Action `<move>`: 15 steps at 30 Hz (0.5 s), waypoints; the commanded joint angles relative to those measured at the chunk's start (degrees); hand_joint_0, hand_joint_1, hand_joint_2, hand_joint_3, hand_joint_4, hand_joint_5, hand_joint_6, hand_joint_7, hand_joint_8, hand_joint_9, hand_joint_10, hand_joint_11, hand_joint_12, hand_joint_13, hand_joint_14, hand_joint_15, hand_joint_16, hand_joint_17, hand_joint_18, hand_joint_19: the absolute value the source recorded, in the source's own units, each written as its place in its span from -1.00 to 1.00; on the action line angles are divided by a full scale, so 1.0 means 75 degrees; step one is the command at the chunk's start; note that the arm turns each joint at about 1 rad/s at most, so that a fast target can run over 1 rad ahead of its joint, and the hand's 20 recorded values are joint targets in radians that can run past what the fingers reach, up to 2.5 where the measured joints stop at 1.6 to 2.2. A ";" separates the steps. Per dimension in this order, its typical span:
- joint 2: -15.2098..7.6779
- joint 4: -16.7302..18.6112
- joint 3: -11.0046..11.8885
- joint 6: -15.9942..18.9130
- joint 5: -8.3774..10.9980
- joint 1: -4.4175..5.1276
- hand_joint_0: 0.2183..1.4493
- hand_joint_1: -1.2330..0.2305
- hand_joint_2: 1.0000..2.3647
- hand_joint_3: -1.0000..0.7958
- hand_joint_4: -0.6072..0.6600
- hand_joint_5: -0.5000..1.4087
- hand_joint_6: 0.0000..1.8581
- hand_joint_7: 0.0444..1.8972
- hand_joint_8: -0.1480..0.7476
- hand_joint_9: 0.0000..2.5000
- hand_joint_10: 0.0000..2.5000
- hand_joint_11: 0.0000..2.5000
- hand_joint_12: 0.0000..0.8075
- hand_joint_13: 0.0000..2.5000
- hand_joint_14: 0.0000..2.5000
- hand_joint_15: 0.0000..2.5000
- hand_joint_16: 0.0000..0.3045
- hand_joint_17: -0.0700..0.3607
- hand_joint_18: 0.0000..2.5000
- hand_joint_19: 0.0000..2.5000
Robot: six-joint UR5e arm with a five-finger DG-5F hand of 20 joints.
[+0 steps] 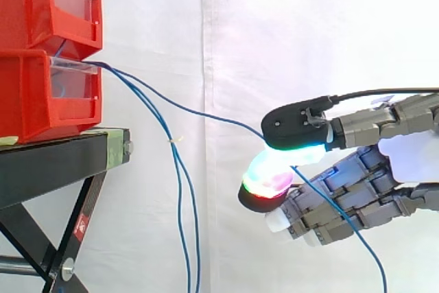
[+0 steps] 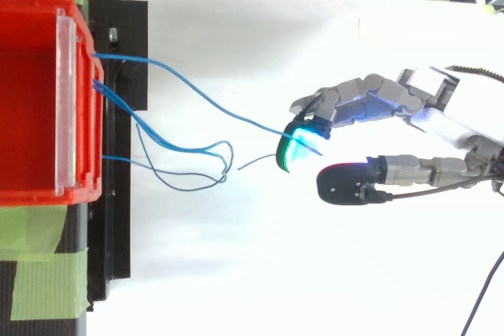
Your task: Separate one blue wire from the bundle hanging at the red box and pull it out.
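One blue wire [image 1: 206, 114] runs in a loose curve from the lower red bin [image 1: 27, 101] out to my hand [image 1: 357, 183], well to the right of the stand. The hand is half open around it, the wire passing between a glowing fingertip [image 1: 267, 176] and the black-backed thumb pad [image 1: 298, 128]. Its free tail drops down to the right in front of the lower fingers. The other blue wires of the bundle [image 1: 180, 190] hang slack from the bin's front. From above, the first wire [image 2: 213, 104] stretches from the bin [image 2: 39, 1] to the hand [image 2: 378, 104], and the slack wires [image 2: 181, 155] loop near the bin.
A second red bin [image 1: 41, 5] is stacked on the lower one. Both rest on a black stand [image 1: 55, 162] with crossed legs, green tape at its edges [image 2: 39, 273]. A pale tie [image 1: 177, 142] sits on the hanging wires. A white curtain is behind.
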 commanded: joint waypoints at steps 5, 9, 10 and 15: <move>0.0000 0.0000 0.0006 0.0000 0.0000 -0.0009 -0.39 -0.37 -0.99 0.06 -0.06 -0.61 -0.07 -0.02 0.08 -0.51 -0.99 -0.54 0.08 -0.82 -0.99 -0.76 -0.57 0.01 -0.83 -0.94; 0.0000 0.0000 -0.0006 0.0000 0.0000 -0.0009 -0.39 -0.37 -0.99 0.06 -0.06 -0.61 -0.07 -0.01 0.09 -0.51 -0.99 -0.54 0.08 -0.82 -0.99 -0.76 -0.57 0.01 -0.82 -0.93; 0.0000 0.0000 -0.0006 0.0000 0.0000 0.0002 -0.39 -0.37 -0.99 0.06 -0.06 -0.61 -0.07 -0.02 0.09 -0.51 -0.99 -0.55 0.09 -0.82 -0.99 -0.76 -0.57 0.01 -0.82 -0.93; 0.0000 0.0000 -0.0006 0.0000 -0.0012 -0.0009 -0.39 -0.37 -0.99 0.07 -0.06 -0.61 -0.07 -0.02 0.09 -0.51 -0.99 -0.55 0.09 -0.81 -0.99 -0.76 -0.56 0.02 -0.82 -0.94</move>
